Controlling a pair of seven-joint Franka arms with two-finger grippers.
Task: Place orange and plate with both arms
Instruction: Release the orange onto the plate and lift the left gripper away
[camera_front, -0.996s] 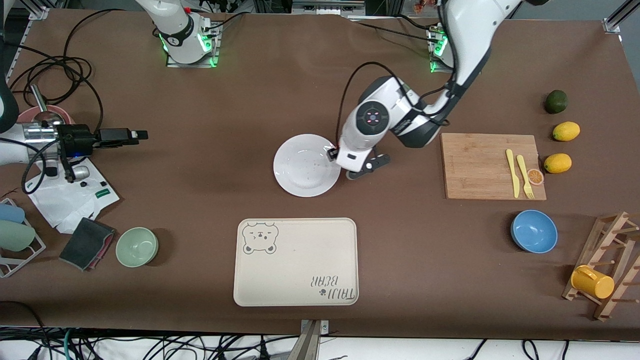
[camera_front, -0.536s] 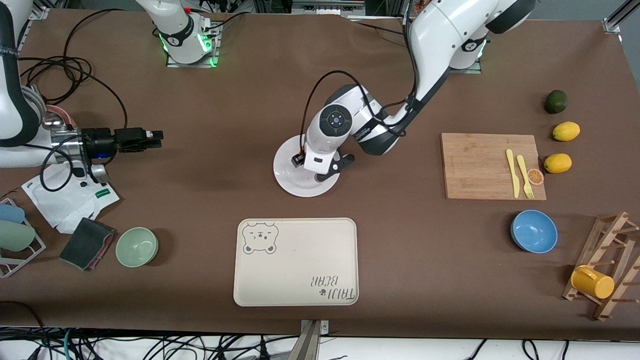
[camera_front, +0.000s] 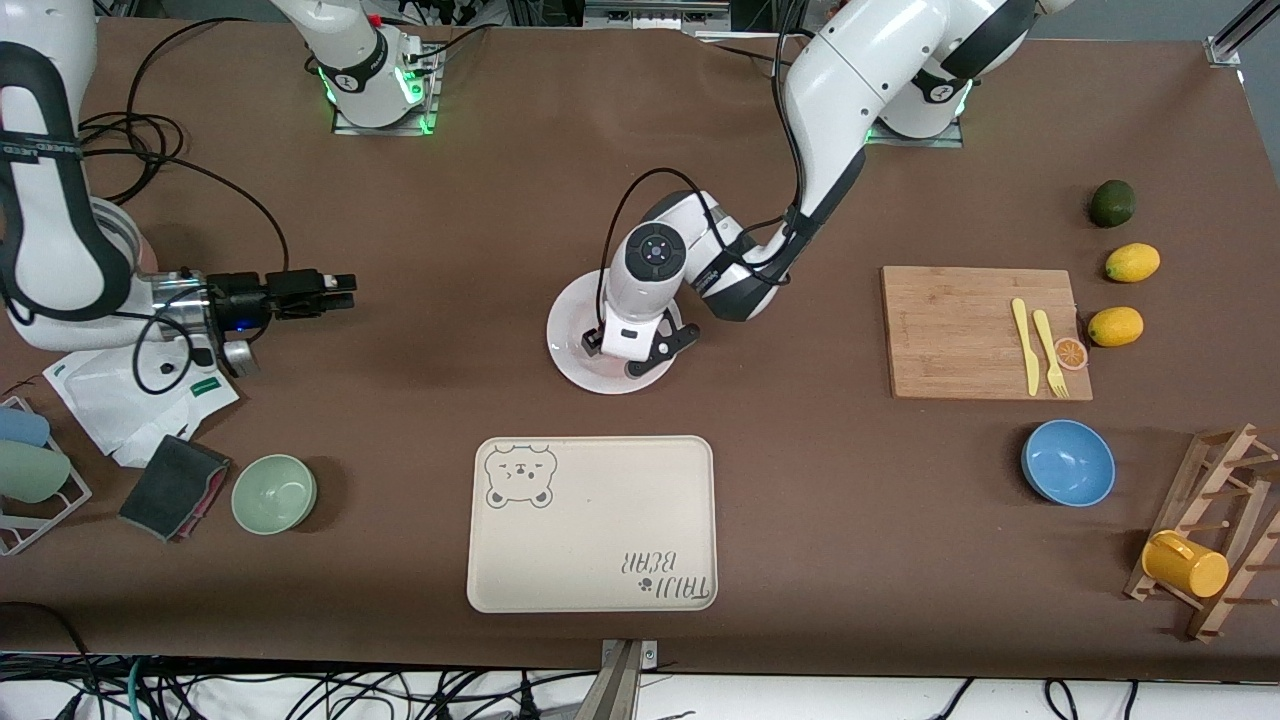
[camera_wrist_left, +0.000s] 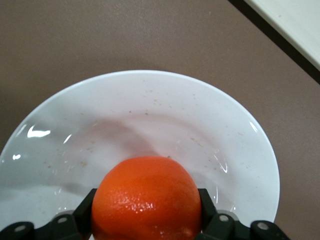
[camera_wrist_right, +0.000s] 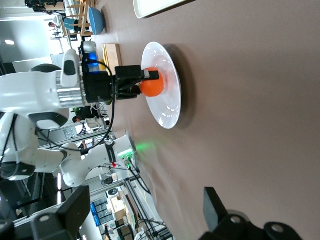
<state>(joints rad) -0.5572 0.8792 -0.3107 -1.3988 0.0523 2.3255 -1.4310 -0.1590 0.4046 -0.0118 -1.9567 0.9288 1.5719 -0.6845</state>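
The white plate (camera_front: 572, 350) lies mid-table. Over it hangs my left gripper (camera_front: 628, 350), pointing down. In the left wrist view the glossy orange (camera_wrist_left: 146, 195) sits between the black fingers (camera_wrist_left: 85, 215), which press against both its sides, low over the plate's (camera_wrist_left: 150, 110) well. The right wrist view shows the orange (camera_wrist_right: 151, 82) at the plate (camera_wrist_right: 167, 107); I cannot tell whether it touches. My right gripper (camera_front: 342, 290) stands open and empty above the bare table toward the right arm's end, its fingers (camera_wrist_right: 75, 210) wide apart, pointing at the plate.
A cream bear-printed tray (camera_front: 592, 523) lies nearer the camera than the plate. Toward the left arm's end are a cutting board (camera_front: 960, 330) with cutlery, lemons (camera_front: 1115, 326), a blue bowl (camera_front: 1068, 462) and a mug rack (camera_front: 1215, 530). A green bowl (camera_front: 274, 493) and cloths lie at the right arm's end.
My left gripper has moved from the plate's edge to over its middle, carrying the orange. My right gripper has slid across the table toward the plate.
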